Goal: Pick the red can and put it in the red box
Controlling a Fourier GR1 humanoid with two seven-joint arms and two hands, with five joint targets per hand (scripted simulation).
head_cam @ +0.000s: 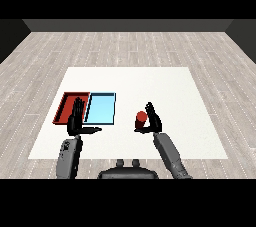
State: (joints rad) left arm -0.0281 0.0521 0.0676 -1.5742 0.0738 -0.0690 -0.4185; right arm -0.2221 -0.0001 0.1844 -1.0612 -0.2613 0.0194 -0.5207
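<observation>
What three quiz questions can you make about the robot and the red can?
1. True or false: the red can already lies in the red tray.
2. Which hand is at the can: A) left hand, B) right hand?
3. Fill in: the light blue tray lies on the red tray's ____ side in the head view.

Key: 1 false, it is at the right hand, over the white table. 2 B. 3 right.

Left hand (76, 119): fingers straight, pointing up, thumb stretched sideways, grey forearm below it. Right hand (152, 119): raised, fingers part-curled, thumb opposed, forearm angling down-right.
</observation>
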